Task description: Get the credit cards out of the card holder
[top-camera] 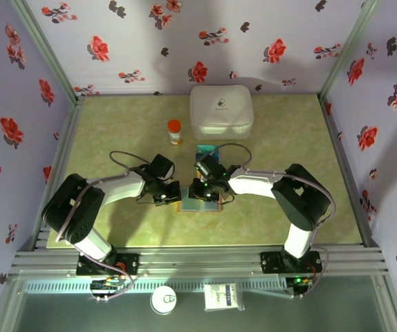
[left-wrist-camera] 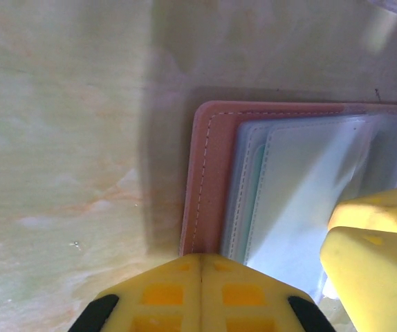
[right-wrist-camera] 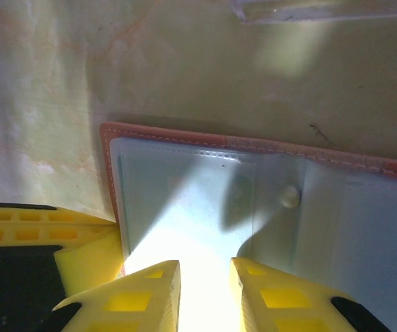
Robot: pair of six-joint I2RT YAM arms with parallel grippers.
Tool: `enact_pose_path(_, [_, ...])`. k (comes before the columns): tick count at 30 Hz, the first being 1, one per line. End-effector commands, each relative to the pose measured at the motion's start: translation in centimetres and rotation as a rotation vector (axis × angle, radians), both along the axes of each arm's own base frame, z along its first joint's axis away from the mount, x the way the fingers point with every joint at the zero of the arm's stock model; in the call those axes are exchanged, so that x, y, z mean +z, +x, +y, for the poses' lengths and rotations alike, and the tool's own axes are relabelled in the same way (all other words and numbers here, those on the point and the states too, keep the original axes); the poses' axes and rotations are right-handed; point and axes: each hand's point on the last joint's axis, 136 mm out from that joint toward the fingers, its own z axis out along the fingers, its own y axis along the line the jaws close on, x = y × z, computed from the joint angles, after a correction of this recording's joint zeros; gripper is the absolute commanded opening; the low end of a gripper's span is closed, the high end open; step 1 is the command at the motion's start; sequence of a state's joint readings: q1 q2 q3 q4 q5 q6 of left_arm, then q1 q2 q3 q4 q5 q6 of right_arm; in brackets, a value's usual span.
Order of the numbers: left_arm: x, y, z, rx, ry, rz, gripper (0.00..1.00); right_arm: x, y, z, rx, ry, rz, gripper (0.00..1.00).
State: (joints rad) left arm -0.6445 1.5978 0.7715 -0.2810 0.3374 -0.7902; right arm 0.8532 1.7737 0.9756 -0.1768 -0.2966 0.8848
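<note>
- Two yellow fingertips of the left gripper are pressed together with only a seam between them, holding nothing; their tip sits at the brown stitched border of the card holder.
- Right gripper has its jaws a narrow gap apart, low over the holder's blue-grey panel; nothing shows between them, only glare.
- Each wrist view catches the other gripper's yellow finger just beside its own.
- Lying open and flat at the table's middle, between the two grippers, the card holder shows a brown border with pale stitching, clear sleeves layered over the blue-grey inside, and a small round snap.
- Whether cards sit in the sleeves cannot be told through the shine.
- Just beyond the holder lies a clear sheet.
- Farther back, a teal card lies flat before a white case with its lid down.
- Left of the case stands an orange-capped bottle, upright.
</note>
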Motion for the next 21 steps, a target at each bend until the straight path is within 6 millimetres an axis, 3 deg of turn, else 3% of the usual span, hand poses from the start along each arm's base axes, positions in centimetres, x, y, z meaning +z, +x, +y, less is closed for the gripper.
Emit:
enact_pose_path(1, [-0.7,-0.4,1.4,-0.006,0.063,0.027,0.00,-0.1,-0.1,0.6,0.002,0.007,0.018,0.25])
enact_pose_path(11, [-0.9,-0.4,2.0,-0.005,0.085,0.032,0.00,-0.7,-0.1,-2.2,-0.013,-0.137,-0.010,0.25])
enact_pose_path(17, [-0.5,-0.1,2.0,-0.004,0.085,0.024,0.00,-0.7,-0.2,-1.7,-0.008,-0.107,-0.009,0.26])
enact_pose_path(21, [0.9,0.4,1.7,0.004,0.071,0.000,0.00,-0.7,-0.1,-1.2,-0.005,-0.069,-0.014,0.25])
